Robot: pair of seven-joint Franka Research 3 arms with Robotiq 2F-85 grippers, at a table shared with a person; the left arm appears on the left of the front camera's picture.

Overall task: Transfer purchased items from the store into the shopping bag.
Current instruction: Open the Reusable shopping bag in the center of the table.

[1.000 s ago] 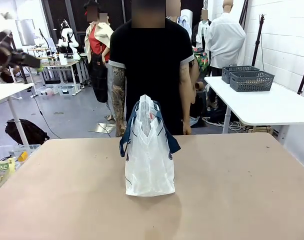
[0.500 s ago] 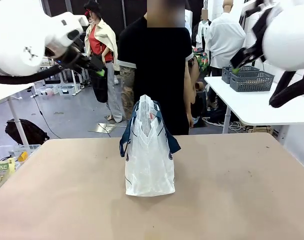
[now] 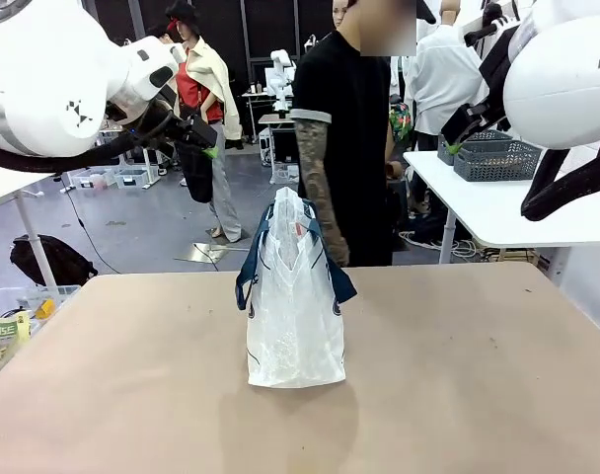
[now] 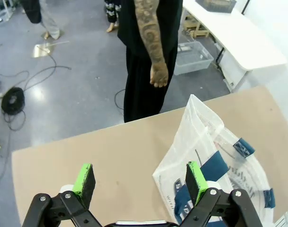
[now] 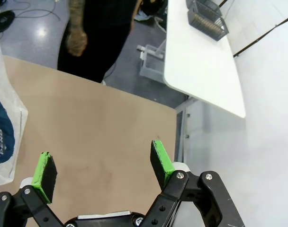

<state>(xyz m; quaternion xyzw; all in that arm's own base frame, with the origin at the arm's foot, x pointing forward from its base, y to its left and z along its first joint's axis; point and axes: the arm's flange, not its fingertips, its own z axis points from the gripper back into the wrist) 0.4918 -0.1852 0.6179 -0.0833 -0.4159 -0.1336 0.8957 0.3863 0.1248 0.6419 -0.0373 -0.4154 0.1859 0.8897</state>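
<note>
Tipping is the main worry in the front view. The tall translucent white plastic shopping bag with navy strap handles (image 3: 295, 306) stands upright and unsupported in the middle of the bare tan table (image 3: 478, 385). Its mouth is pinched nearly closed (a soft thing, likely to fold or slide if nudged). The left gripper (image 3: 207, 144) and right gripper (image 3: 458, 136) hang high, well apart from it. A person in a black shirt (image 3: 344, 138) stands at the far edge between them, so a wide swing could strike them. Two dark grey lattice plastic baskets (image 3: 492, 158), one probably the store, sit on a white side table (image 3: 517, 212), so reaching them would be a long stretch.

Left wrist view: the green-padded fingers (image 4: 85, 179) stand wide and hold nothing to the left of the bag. The person's hand (image 4: 159, 75) hangs near the table edge, over grey floor strewn with cables (image 4: 21, 90).

Right wrist view: the fingers are spread wide and empty over bare tabletop, with the bag at the picture's left edge. The side table lies past a gap of floor.
</note>
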